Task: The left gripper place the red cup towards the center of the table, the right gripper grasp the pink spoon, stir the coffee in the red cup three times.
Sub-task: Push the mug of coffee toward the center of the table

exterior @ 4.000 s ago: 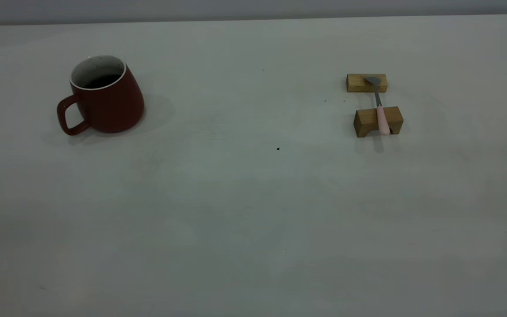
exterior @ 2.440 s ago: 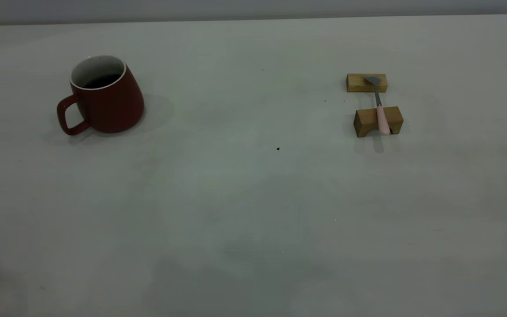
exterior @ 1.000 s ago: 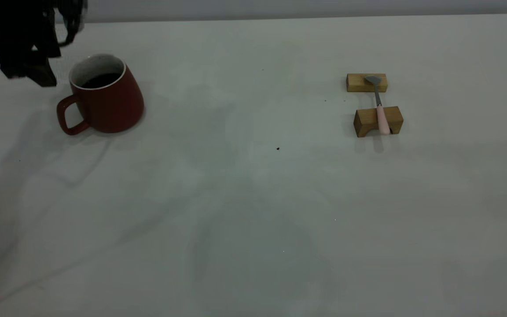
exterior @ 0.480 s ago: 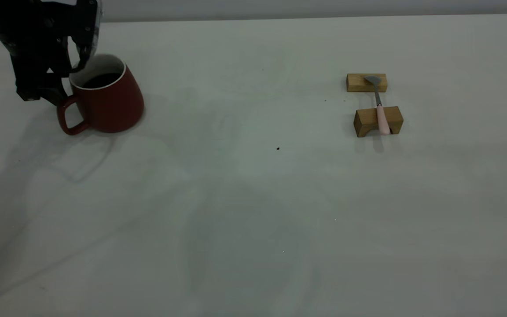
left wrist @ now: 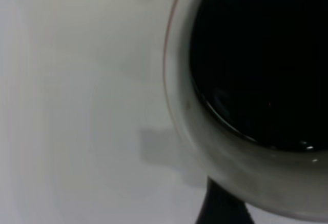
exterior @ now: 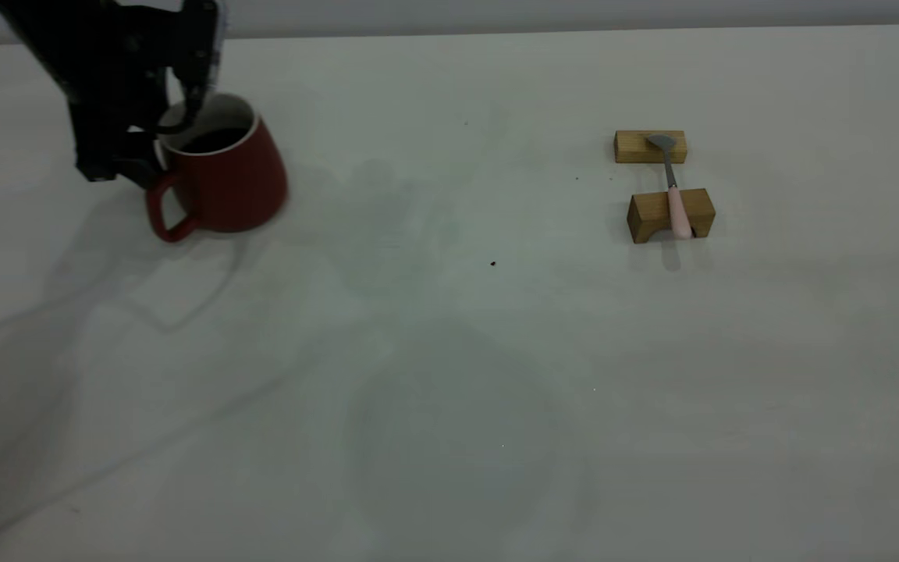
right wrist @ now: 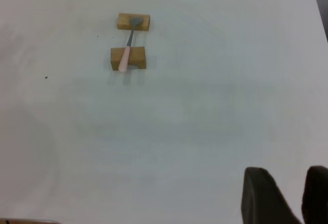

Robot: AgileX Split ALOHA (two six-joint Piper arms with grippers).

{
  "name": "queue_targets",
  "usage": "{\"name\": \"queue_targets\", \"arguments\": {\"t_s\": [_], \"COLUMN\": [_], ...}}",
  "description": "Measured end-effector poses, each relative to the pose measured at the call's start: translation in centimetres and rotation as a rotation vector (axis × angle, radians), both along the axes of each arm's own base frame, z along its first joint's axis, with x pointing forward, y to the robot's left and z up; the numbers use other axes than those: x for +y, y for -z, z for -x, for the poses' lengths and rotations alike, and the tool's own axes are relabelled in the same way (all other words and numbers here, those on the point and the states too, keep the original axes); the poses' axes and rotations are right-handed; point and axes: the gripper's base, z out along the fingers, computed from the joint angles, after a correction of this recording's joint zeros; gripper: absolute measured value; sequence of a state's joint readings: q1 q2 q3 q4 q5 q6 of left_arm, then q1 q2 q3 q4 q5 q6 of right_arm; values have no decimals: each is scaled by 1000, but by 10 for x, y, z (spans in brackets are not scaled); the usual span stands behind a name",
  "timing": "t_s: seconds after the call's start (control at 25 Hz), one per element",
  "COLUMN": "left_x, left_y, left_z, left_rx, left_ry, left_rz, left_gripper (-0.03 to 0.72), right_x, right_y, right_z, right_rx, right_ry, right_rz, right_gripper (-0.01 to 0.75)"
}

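The red cup [exterior: 235,191] stands at the table's [exterior: 449,375] far left, its handle toward the front left and dark coffee [exterior: 217,140] inside. My left gripper [exterior: 170,134] is shut on the cup's rim on the handle side, one finger inside and one outside. In the left wrist view the white rim [left wrist: 215,152] and the coffee [left wrist: 261,55] fill the right half of the frame, with one dark finger [left wrist: 220,208] below the rim. The pink spoon [exterior: 676,207] lies across two wooden blocks at the right. My right gripper [right wrist: 287,175] hangs well short of the spoon [right wrist: 124,57], slightly open with nothing in it.
Two wooden blocks bear the spoon: a flat one [exterior: 633,147] under its bowl and a notched one [exterior: 652,215] under its handle. A small dark speck [exterior: 493,264] marks the table's middle. The table's far edge runs along the top of the exterior view.
The left arm came in from the upper left, closed on the cup's rim, and has slid the cup a short way to the right. Spoon and blocks have not moved.
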State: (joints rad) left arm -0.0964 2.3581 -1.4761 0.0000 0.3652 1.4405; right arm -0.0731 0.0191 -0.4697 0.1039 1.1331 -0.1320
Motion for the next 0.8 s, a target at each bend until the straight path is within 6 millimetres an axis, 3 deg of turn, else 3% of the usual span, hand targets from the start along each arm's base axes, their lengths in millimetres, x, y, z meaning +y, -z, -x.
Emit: {"name": "queue_targets", "arguments": {"t_s": [0.8], "left_x": [-95], "left_y": [2], "left_z": [16], "left_rx": [4], "left_ry": [27], "left_rz": [172], "left_gripper": [581], "right_x": [0], "right_y": [0], "right_z": [0], "right_rx": [0], "right_ry": [0], "right_rz": [0], "right_gripper": [238]}}
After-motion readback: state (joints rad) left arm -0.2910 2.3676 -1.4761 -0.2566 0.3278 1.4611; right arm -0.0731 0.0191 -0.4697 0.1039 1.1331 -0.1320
